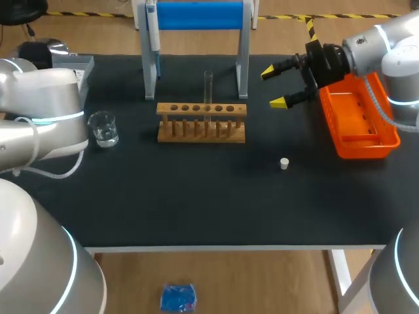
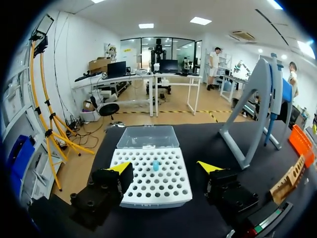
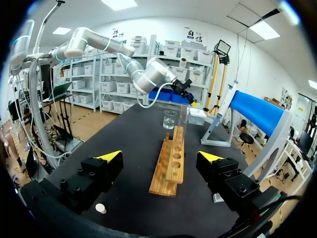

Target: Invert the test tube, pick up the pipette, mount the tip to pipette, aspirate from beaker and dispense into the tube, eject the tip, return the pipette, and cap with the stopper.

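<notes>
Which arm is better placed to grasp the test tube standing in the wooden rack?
Right, probably. The right gripper, open, points at the rack and test tube, nothing between. The left gripper faces the tip box, the rack off to its side.

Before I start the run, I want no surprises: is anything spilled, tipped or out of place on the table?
Nothing stands out. The tube stands upright in the rack, the beaker is upright with no spill, the stopper sits alone on the mat.
</notes>
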`<state>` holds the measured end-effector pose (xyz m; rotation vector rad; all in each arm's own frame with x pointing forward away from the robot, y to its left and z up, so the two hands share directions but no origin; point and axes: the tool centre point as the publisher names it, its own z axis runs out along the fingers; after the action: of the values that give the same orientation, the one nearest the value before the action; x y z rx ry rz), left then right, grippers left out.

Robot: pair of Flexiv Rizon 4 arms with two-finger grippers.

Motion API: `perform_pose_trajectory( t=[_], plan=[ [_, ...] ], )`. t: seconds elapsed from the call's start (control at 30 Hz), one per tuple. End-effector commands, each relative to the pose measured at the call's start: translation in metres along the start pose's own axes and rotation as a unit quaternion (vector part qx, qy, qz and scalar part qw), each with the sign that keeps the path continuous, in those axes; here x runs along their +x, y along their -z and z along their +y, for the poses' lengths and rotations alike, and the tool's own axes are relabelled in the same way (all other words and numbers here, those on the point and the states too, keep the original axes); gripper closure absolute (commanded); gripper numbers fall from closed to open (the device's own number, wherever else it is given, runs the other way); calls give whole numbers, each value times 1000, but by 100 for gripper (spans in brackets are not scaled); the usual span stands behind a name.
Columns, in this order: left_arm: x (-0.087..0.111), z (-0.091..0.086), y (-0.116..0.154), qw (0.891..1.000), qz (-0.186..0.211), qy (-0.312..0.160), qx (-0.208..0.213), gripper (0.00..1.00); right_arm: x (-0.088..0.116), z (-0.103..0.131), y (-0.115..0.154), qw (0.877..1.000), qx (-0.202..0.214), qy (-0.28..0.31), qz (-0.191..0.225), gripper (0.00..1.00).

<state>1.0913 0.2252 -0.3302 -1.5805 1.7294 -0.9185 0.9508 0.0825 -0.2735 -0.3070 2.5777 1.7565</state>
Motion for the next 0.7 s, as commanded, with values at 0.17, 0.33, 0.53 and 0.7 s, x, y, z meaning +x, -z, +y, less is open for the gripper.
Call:
perform_pose_trajectory(
  t=[0.17,0.33,0.53,0.7],
  plan=[
    [0,-5,-18,1000,-11,1,-11,21,0,0,1,1000,1,0,1,0],
    [-2,-5,-24,1000,-16,4,-17,27,0,0,1,1000,1,0,1,0],
    [-4,-3,-29,999,-23,10,-22,47,0,0,1,1000,1,0,1,0],
    [-5,-1,-34,999,-30,19,-28,52,0,0,1,1000,1,0,1,0]
  ],
)
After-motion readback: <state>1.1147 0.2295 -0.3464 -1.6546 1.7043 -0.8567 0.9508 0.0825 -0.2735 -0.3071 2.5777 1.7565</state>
